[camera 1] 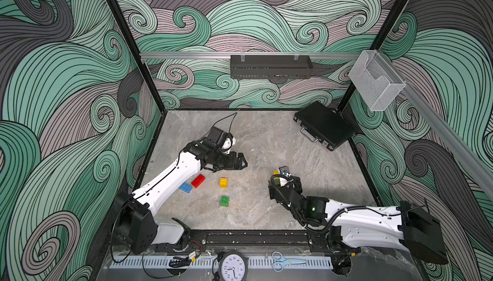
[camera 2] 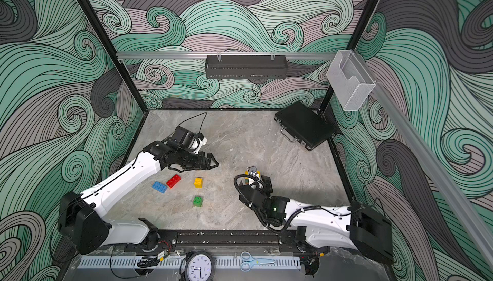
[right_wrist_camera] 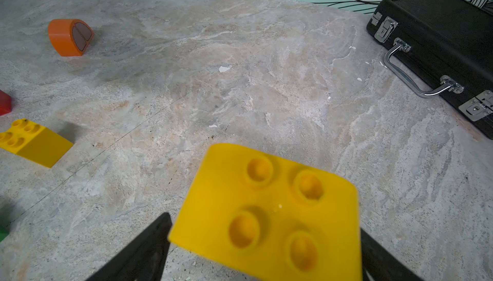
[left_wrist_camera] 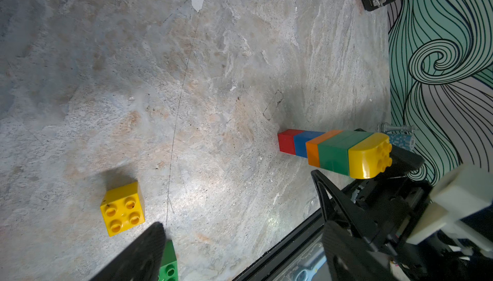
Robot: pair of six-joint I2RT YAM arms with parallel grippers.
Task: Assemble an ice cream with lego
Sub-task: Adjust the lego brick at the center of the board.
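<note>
A lego tower (left_wrist_camera: 333, 151) of red, blue, orange and green bricks with a yellow round-topped brick on top stands on the table. My right gripper (right_wrist_camera: 264, 222) is open, its fingers (left_wrist_camera: 326, 186) flanking the tower's yellow top (camera 1: 275, 173) without closing on it. Loose lego lies to the left in both top views: red (camera 1: 198, 181), blue (camera 1: 185, 187), yellow (camera 1: 223, 182) and green (camera 1: 224, 201) bricks. An orange round-topped brick (right_wrist_camera: 70, 37) shows only in the right wrist view. My left gripper (camera 1: 244, 161) hovers open and empty behind the loose bricks.
A black case (camera 1: 324, 126) lies at the back right corner. A black rail (camera 1: 253, 238) bounds the table's front edge, with a clock (camera 1: 233, 266) and scissors (camera 1: 282, 261) beyond it. Patterned walls enclose the other three sides.
</note>
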